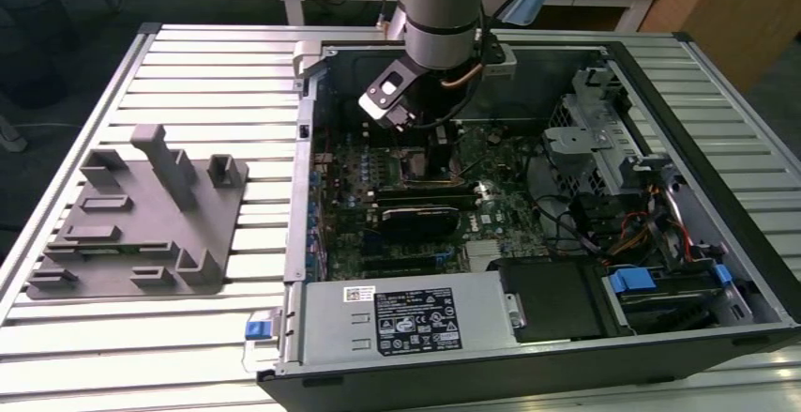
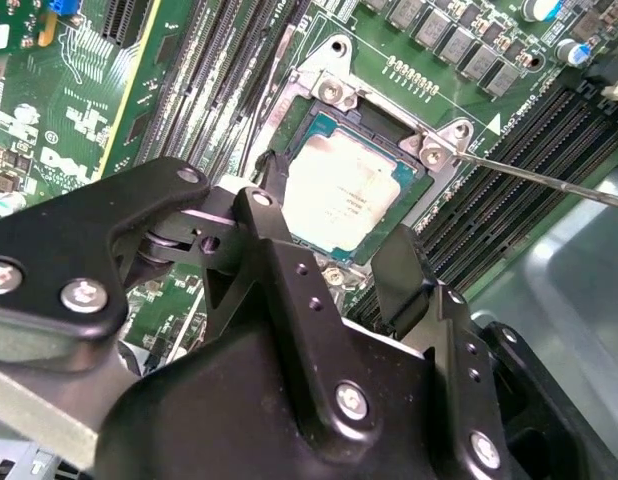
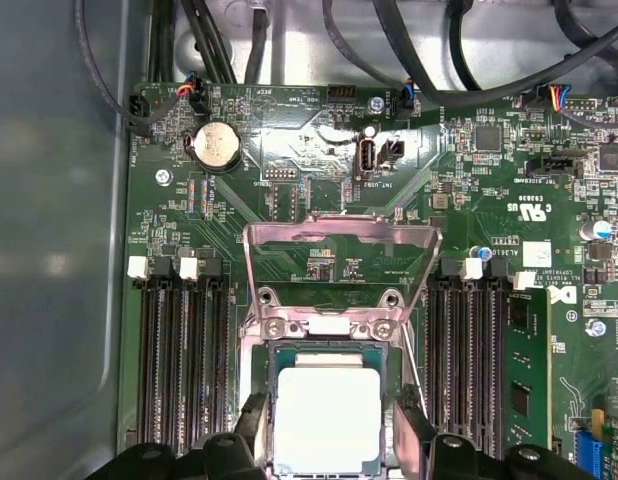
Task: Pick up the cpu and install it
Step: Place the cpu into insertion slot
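Slatted table [image 1: 188, 55], open PC case [image 1: 701, 93]. Gripper [image 3: 329, 405] low over socket [image 3: 329, 346]. Fingers [image 3: 251, 435] spread apart, gripping nothing. Cpu [image 3: 326, 425] flat in socket, directly between fingertips, one finger just beside each opposite edge. Load plate [image 3: 339, 240] raised.

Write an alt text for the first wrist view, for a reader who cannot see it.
The cpu, a silvery square chip, lies in the motherboard socket, flanked by the black gripper. The socket's metal load plate stands open beside it, and black memory slots run along both sides.
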